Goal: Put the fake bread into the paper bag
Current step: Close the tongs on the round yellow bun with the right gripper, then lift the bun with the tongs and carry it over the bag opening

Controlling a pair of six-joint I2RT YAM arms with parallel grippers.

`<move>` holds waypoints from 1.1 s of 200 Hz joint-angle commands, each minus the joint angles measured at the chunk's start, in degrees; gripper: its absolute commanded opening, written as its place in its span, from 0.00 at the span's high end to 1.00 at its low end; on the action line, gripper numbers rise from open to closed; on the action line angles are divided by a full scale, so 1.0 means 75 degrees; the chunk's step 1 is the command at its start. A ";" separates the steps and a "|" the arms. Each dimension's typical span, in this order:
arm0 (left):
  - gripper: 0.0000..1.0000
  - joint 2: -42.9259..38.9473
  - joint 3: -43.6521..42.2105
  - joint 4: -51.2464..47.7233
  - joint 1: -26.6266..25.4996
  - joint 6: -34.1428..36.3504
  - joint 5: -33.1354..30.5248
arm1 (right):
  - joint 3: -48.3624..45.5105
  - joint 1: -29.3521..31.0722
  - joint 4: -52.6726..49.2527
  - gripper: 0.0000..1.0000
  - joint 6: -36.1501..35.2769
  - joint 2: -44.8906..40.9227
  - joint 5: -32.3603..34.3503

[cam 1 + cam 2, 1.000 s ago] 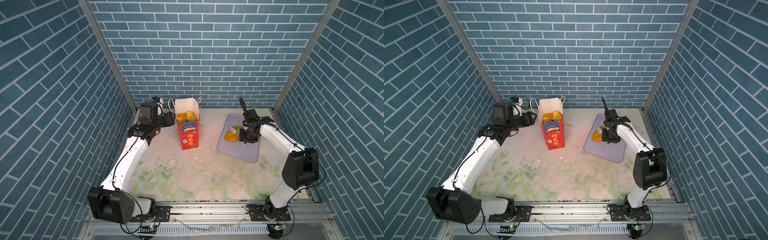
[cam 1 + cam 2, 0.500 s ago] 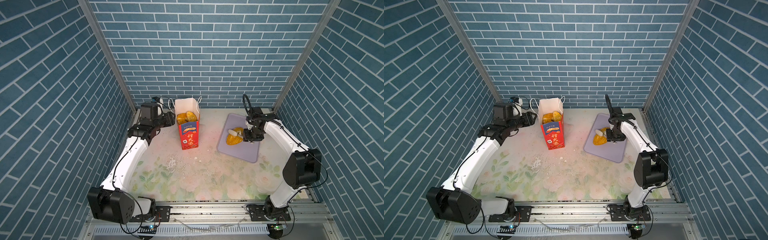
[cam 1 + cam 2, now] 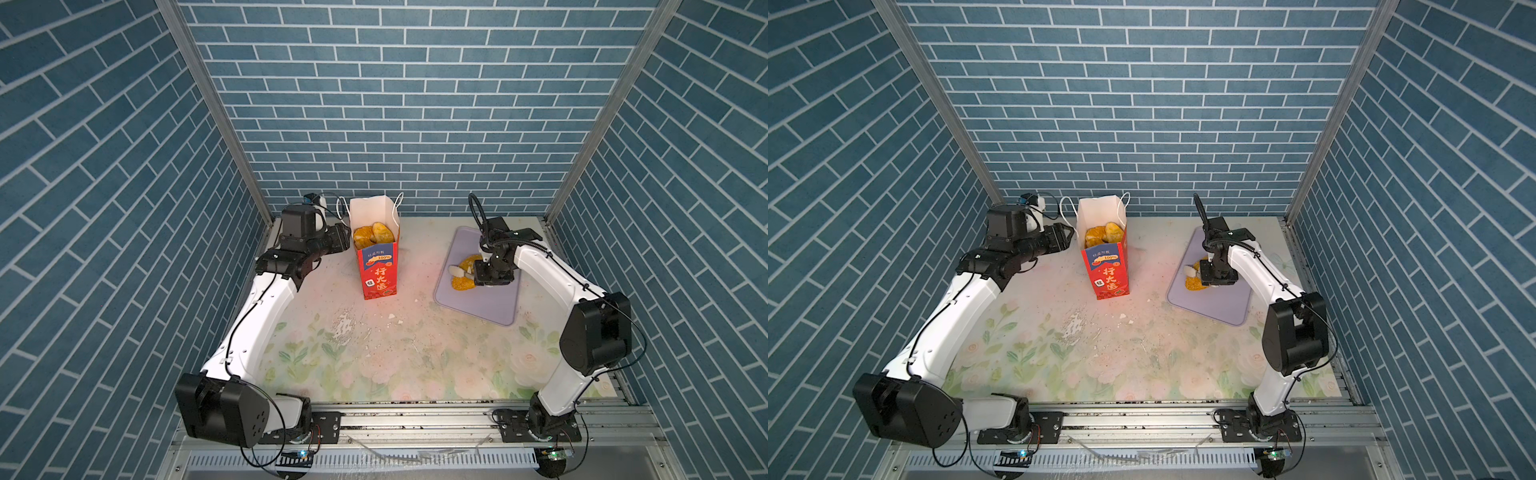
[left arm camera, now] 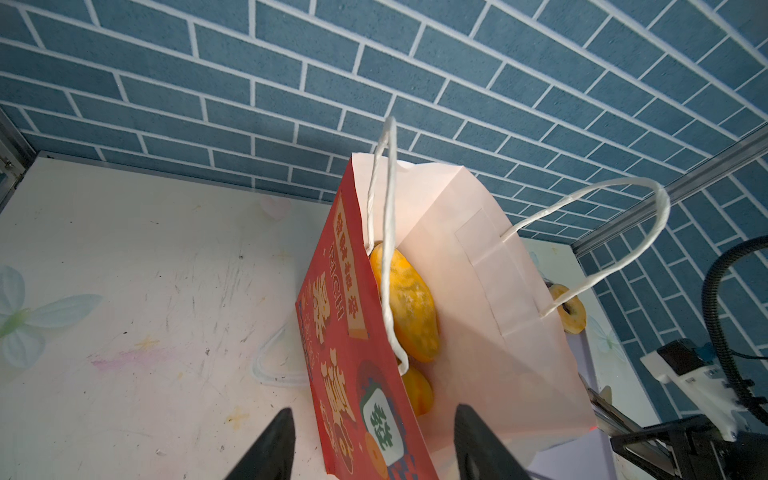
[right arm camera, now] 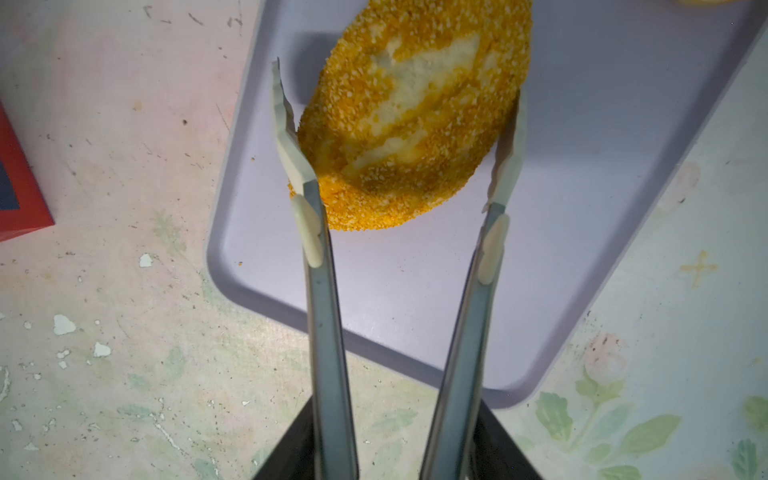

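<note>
Tongs [image 5: 324,311], clamped in the right fingers [image 5: 295,453], have just resettled with tips touching both sides of a crumbed loaf [image 5: 415,116] over the tray [image 5: 582,208] ahead, readying a lift, while the part-filled bag [image 4: 332,311] stands ahead of the spread, empty left fingers [image 4: 272,449].

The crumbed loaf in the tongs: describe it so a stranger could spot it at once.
Find the flat lilac tray on the right of the table, across from the red paper bag. There, between the white tips of the metal tongs, is an oval loaf. Unlike the ring doughnut beside it, it is rough with orange crumbs and has no hole.
</note>
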 commanded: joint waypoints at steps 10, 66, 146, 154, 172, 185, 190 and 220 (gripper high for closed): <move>0.38 -0.0048 -0.0109 0.0040 0.0024 0.0042 -0.0057 | 0.0203 -0.0007 -0.0079 0.60 0.0158 0.0082 0.0415; 0.37 -0.0044 -0.0063 0.0053 0.0024 0.0053 -0.0061 | 0.0489 -0.0003 -0.0332 0.74 -0.0382 -0.1049 0.1201; 0.37 0.0053 0.0109 0.0081 0.0024 0.0014 -0.0019 | 0.2766 0.0735 0.0402 0.78 -0.2257 -0.2199 0.0659; 0.37 0.0063 0.0103 0.0081 0.0024 0.0006 -0.0019 | 0.3105 0.0963 0.0537 0.78 -0.2484 -0.2088 0.0586; 0.37 0.0060 0.0109 0.0085 0.0027 -0.0027 -0.0013 | 0.3940 0.1427 0.0948 0.78 -0.2902 -0.1740 0.0151; 0.37 0.0052 0.0097 0.0115 0.0030 -0.0086 -0.0007 | 0.4405 0.1698 0.1242 0.78 -0.3172 -0.1420 -0.0343; 0.37 0.0042 0.0079 0.0116 0.0025 -0.0085 -0.0008 | 0.4598 0.1805 0.1308 0.78 -0.3265 -0.1276 -0.0485; 0.38 -0.0065 0.0052 0.0070 0.0025 -0.0085 -0.0112 | 0.5797 0.2470 0.1204 0.78 -0.3914 -0.0253 -0.0728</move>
